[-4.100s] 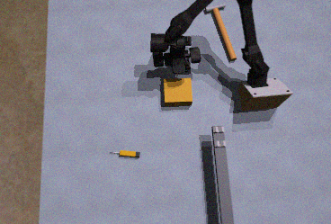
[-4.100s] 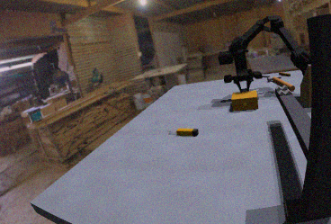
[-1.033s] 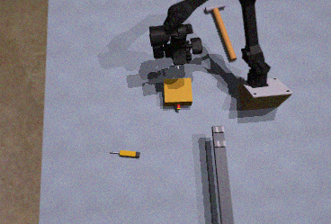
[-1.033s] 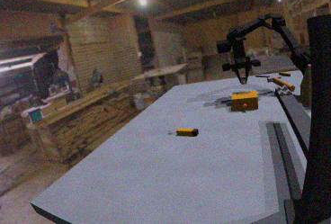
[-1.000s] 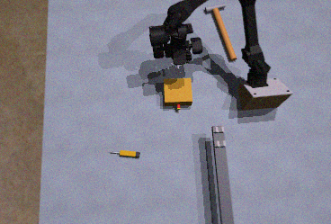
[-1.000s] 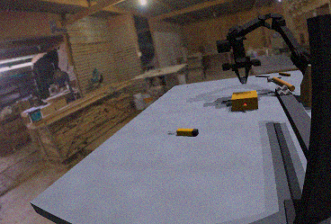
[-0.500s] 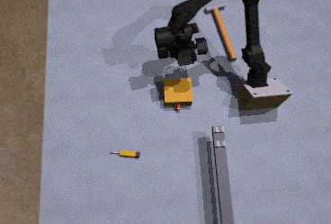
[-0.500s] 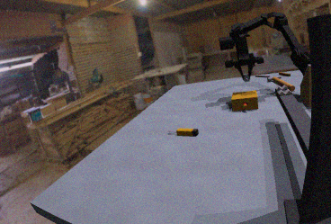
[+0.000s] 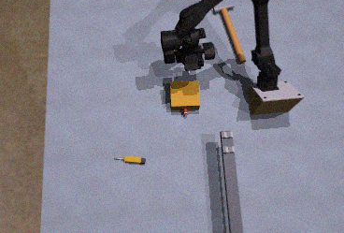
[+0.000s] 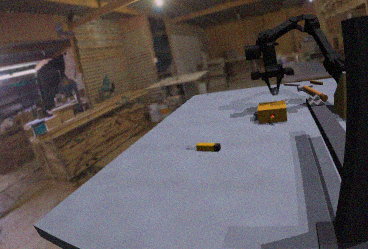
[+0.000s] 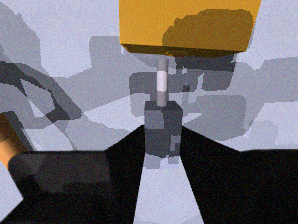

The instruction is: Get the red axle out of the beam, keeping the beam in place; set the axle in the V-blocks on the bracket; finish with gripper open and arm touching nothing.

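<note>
From the top, our fingers (image 9: 188, 67) (image 10: 274, 91) hang just beyond the far side of the yellow block we take for the beam (image 9: 185, 94) (image 10: 272, 113) (image 11: 187, 22), while the red axle (image 9: 185, 110) (image 10: 272, 116) shows only as a small end on its opposite side, across the beam from the fingers; we judge the rest is inside. The long grey bar, seemingly the bracket (image 9: 232, 190) (image 10: 327, 133), lies well apart from the fingers, past the beam, its pale V-blocks (image 9: 226, 141) (image 10: 316, 101) near one end. The exterior view puts the fingers above and behind the beam, off the tabletop (image 9: 103, 195) (image 10: 175, 188), the red end facing away from them. In the wrist view, the fingers are closed on a small dark grey block (image 11: 163, 130) with a slim pale rod (image 11: 162, 82) pointing towards the beam; we cannot tell what it is, perhaps a pusher. We expect the axle to be light, stiff and smooth, apt to roll or slip: best gripped across its protruding end and drawn straight, with the beam liable to drag along if it binds.
</note>
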You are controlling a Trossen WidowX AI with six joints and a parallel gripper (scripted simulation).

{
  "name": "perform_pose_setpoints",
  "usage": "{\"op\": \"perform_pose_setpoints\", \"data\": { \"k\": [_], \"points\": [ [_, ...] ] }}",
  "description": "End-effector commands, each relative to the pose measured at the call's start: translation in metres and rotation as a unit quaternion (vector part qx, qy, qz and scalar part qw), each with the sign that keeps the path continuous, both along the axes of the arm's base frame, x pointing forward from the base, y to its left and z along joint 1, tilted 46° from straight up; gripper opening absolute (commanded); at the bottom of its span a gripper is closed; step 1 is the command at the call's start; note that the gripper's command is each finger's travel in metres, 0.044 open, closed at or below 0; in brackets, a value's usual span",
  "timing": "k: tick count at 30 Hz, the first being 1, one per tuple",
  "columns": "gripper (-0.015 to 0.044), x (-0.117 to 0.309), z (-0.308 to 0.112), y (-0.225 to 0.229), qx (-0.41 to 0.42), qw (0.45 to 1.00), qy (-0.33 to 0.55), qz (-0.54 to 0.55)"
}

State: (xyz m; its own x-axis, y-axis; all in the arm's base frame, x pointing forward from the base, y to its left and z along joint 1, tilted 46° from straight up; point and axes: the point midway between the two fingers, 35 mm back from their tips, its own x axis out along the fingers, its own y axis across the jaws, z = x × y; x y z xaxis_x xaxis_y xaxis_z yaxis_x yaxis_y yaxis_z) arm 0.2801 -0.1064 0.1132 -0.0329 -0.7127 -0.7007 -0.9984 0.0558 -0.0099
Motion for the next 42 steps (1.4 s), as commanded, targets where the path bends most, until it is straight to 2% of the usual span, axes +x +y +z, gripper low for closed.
{"op": "perform_pose_setpoints", "data": {
  "k": [1, 37, 42],
  "points": [
    [0.0, -0.002, -0.006, -0.004, 0.002, 1.0, 0.004, 0.0],
    [0.0, -0.007, -0.042, -0.043, -0.002, 1.0, 0.004, 0.0],
    [0.0131, -0.005, -0.04, -0.042, -0.002, 1.0, 0.001, -0.001]
  ]
}}
